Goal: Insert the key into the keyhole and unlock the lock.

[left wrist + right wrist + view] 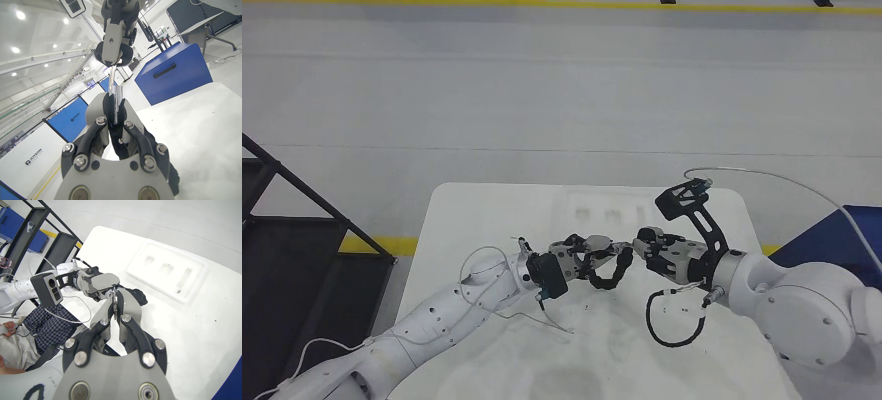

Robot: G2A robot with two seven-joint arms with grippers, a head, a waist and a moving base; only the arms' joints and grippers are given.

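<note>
Key (112, 77) pinched in right end effector (115, 299); blade tip apparently entering lock (117, 98), just ahead, clamped by left end effector (113, 101). Insertion step in hand. Next: push straight home, then release the key.

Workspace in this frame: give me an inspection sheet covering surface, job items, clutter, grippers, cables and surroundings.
Surface: white table, a few dark specks.
Job's things: lock, chrome cylinder with black-sleeved cable, held above the table; key, blade meeting the cylinder's end, depth of entry unclear.
Clutter: white foam tray with three recesses, at the table's far side.
Grippers: left gripper shut on the lock; right gripper shut on the key.
Cables: white cable looped by the left arm; black cable looped under the right arm.
Surroundings: black rack on one side of the table, blue cabinet on the other.
</note>
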